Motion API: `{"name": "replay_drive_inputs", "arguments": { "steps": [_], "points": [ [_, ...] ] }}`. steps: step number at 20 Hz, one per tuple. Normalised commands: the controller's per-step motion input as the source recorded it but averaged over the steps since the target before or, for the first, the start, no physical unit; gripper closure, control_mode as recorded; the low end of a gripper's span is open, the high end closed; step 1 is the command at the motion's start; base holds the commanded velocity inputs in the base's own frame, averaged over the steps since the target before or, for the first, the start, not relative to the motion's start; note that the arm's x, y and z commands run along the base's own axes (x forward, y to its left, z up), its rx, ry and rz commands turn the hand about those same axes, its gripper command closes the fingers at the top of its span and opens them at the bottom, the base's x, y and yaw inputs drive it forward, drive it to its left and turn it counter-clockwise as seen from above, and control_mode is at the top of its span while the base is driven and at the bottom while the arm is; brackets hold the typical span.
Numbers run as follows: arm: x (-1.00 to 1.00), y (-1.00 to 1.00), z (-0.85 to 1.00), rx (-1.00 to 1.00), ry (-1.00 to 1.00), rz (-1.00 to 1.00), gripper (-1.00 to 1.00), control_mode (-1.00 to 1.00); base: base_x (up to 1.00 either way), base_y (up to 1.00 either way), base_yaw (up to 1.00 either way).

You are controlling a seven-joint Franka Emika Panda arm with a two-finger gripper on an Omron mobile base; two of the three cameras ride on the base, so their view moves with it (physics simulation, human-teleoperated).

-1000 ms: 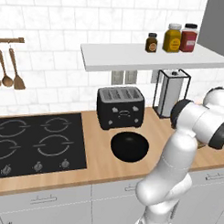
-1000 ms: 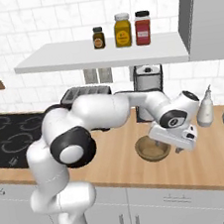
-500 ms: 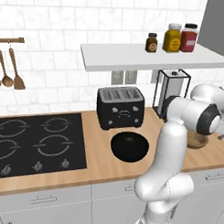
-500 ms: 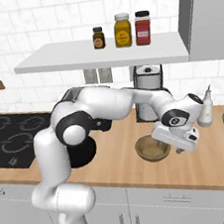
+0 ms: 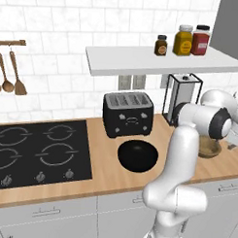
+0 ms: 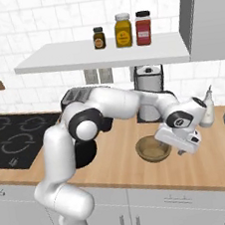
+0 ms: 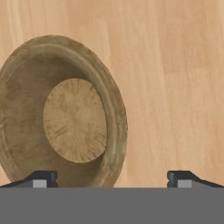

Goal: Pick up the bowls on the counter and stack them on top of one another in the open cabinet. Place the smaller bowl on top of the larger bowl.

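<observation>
Tan wood-grained round bowl point(image 7: 65, 113) sits on the smooth light-wood counter point(image 7: 175, 87) beneath spread, empty fingers point(image 7: 41, 178).

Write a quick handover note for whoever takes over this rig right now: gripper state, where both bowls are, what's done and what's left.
Gripper: open, holding nothing, just above the counter, one fingertip over the tan bowl's near rim.
Tan bowl: upright on the counter, right of the black bowl.
Black bowl: on the counter in front of the toaster.
Shelf: carries three jars, no bowl.
Done: nothing stacked.
Left: move the black bowl to the shelf, then set the tan bowl inside it.
</observation>
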Motion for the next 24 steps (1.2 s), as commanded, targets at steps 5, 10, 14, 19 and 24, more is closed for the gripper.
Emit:
{"name": "replay_drive_inputs", "arguments": {
  "steps": [5, 10, 14, 19, 24],
  "points": [
    [0.03, 0.25, -0.31, 0.0, 0.0, 0.0, -1.0, -1.0, 0.0, 0.0, 0.0],
    [0.07, 0.22, -0.3, 0.0, 0.02, 0.0, -1.0, -1.0, 0.0, 0.0, 0.0],
    [0.08, 0.18, -0.36, 0.0, 0.05, 0.0, 1.0, -1.0, 0.0, 0.0, 0.0],
    [0.03, 0.25, -0.1, 0.0, 0.01, 0.0, 1.0, -1.0, 0.0, 0.0, 0.0],
    [-0.06, 0.17, 0.02, 0.0, -0.01, 0.0, 1.0, -1.0, 0.0, 0.0, 0.0]
  ]
}}
